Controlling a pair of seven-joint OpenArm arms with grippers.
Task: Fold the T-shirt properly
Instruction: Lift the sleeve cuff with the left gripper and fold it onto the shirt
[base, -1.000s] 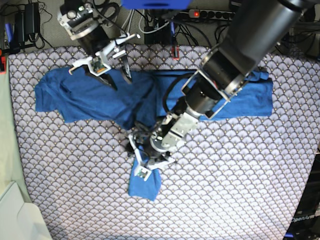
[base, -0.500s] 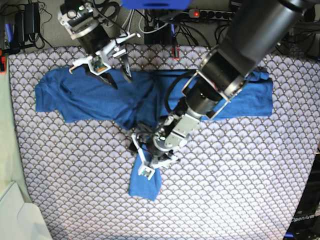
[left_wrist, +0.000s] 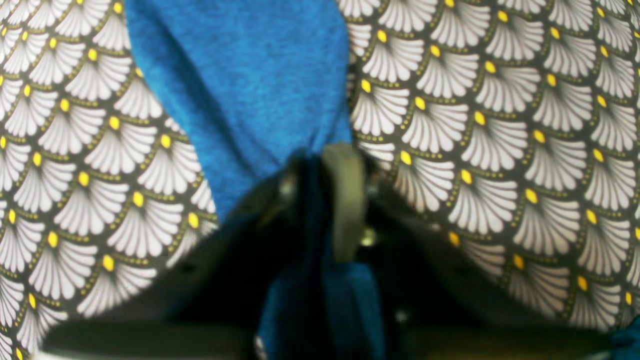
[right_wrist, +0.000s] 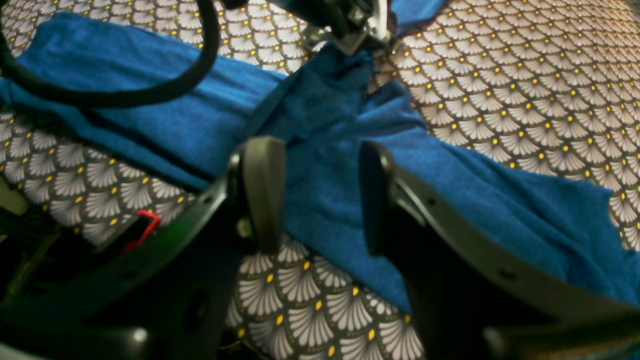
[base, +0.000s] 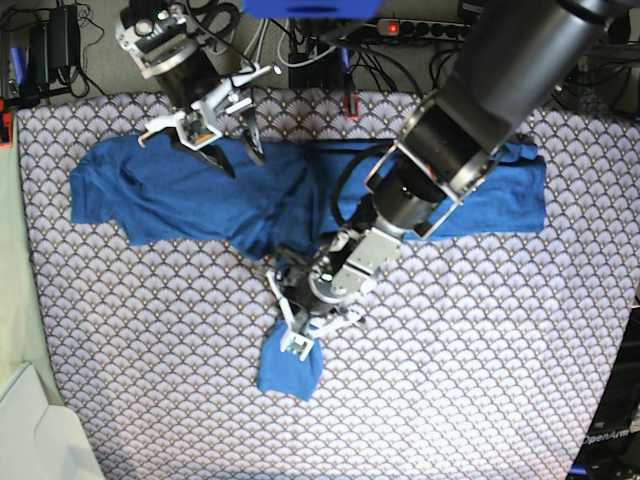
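**Left gripper pinches the trailing strip of the shirt**

The T-shirt (base: 190, 195) lies spread across the scallop-patterned table cloth (base: 480, 350), its bulk stretched from the base view's left edge to the right, with a narrow strip (a sleeve or a bunched hem, I cannot tell which) running down toward the near middle of the table. The left gripper (base: 298, 338) sits low on that strip, and the left wrist view shows its jaws drawn together with blue knit gathered between the fingers (left_wrist: 345, 200); the fabric puckers right at the tips, so it reads as clamped on the cloth. The right gripper (right_wrist: 317, 195) hangs above the shirt's far edge with its jaws apart and nothing between them.

The step in hand looks like the first gather: securing the stray strip so it can be carried back onto the body. The fold itself is barely begun, as the shirt is still rumpled and uneven. The next move likely calls for lifting the pinched end just enough to clear the cloth, then drawing it over the main panel without dragging the rest askew.
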